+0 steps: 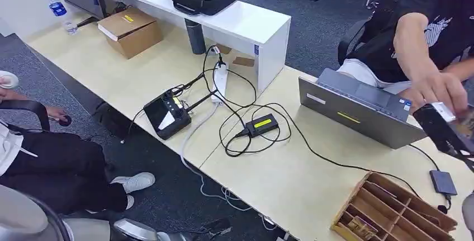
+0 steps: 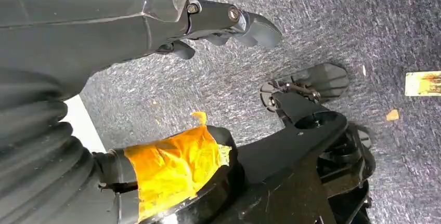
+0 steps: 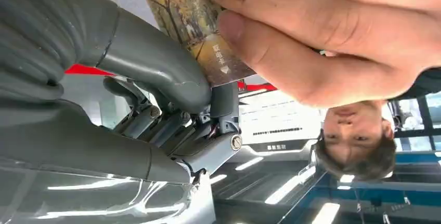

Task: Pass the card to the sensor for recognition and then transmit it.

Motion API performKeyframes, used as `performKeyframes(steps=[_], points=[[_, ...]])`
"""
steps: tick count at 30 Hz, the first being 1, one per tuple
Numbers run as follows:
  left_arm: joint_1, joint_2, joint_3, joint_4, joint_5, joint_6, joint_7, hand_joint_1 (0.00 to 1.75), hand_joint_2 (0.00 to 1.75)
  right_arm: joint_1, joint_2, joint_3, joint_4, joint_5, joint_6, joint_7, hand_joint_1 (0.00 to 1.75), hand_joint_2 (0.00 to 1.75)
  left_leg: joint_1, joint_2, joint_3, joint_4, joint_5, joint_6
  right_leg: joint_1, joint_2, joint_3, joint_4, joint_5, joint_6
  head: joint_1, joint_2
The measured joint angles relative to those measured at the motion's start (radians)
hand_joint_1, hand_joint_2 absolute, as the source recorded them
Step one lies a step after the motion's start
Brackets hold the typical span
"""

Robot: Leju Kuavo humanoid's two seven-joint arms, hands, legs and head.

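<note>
My right hand [image 1: 447, 132] is raised at the table's far right. In the right wrist view the card [image 3: 195, 24], printed with autumn trees, sits pinched between my thick grey thumb [image 3: 156, 57] and darker fingers [image 3: 223, 102]. A person's hand [image 3: 322, 31] grips the same card from the other side; in the head view that hand [image 1: 441, 93] reaches over my right hand. The sensor, a small dark flat box, lies beside the wooden tray at the right, near my right hand. My left hand [image 2: 229, 21] hangs over the carpet and holds nothing.
An open grey laptop [image 1: 358, 109] stands between the power adapter and my right hand. A wooden divided tray [image 1: 391, 207] sits at the front right edge, with the sensor beside it. A controller [image 1: 167, 112], power strip [image 1: 219, 81] and cardboard box [image 1: 129, 28] lie to the left.
</note>
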Motion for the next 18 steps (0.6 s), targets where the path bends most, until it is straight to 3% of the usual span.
performKeyframes(steps=[2, 4, 14, 15, 16, 17, 18], points=[[0.0, 0.0, 0.0, 0.0, 0.003, 0.0, 0.0, 0.0, 1.75, 0.0, 0.003, 0.004, 0.002, 0.001, 0.0, -0.002, 1.69, 1.75, 0.0, 0.0, 0.0, 0.0, 0.0, 0.0, 0.0, 0.0, 0.0, 0.0, 0.0, 0.0, 0.0, 0.0], [0.0, 0.0, 0.0, 0.0, 0.003, 0.0, 0.001, 0.0, 1.75, 0.0, 0.005, 0.006, 0.002, 0.002, 0.0, -0.006, 1.59, 1.75, 0.0, -0.001, 0.0, 0.0, 0.0, 0.0, 0.0, 0.0, 0.0, 0.0, 0.0, 0.0, 0.0, 0.0], [0.0, 0.001, 0.0, -0.002, 0.005, 0.0, 0.001, 0.0, 1.75, 0.0, 0.011, 0.013, 0.002, -0.006, 0.0, -0.012, 1.59, 1.75, 0.0, -0.001, -0.002, 0.0, 0.0, 0.0, 0.0, 0.0, -0.002, 0.0, 0.0, 0.0, 0.0, 0.0], [0.0, 0.001, 0.0, -0.002, 0.005, 0.0, 0.001, 0.0, 1.75, 0.0, 0.011, 0.013, 0.002, -0.006, 0.0, -0.012, 1.33, 1.75, 0.0, -0.001, -0.003, 0.0, 0.0, 0.0, 0.0, 0.0, -0.002, 0.0, 0.0, 0.0, 0.0, 0.0], [0.0, 0.001, 0.0, -0.002, 0.005, 0.0, 0.001, 0.0, 1.75, 0.0, 0.011, 0.014, 0.002, -0.006, 0.0, -0.012, 0.1, 1.75, 0.0, -0.001, -0.003, 0.0, 0.0, 0.0, 0.0, 0.0, -0.002, 0.0, 0.0, 0.0, 0.0, 0.0], [0.0, 0.001, 0.0, -0.003, 0.005, 0.0, 0.001, 0.0, 1.75, 0.0, 0.011, 0.015, 0.002, -0.007, 0.0, -0.012, 0.0, 1.75, 0.0, -0.001, -0.003, 0.0, 0.0, 0.0, 0.0, 0.0, -0.002, 0.0, 0.0, 0.0, 0.0, 0.0], [0.0, 0.001, 0.0, -0.003, 0.005, 0.0, 0.001, 0.0, 1.75, 0.0, 0.011, 0.015, 0.002, -0.014, 0.0, -0.017, 0.0, 1.75, 0.0, -0.001, -0.003, 0.0, 0.0, 0.0, 0.0, 0.0, -0.002, 0.0, 0.0, 0.0, 0.0, 0.0]])
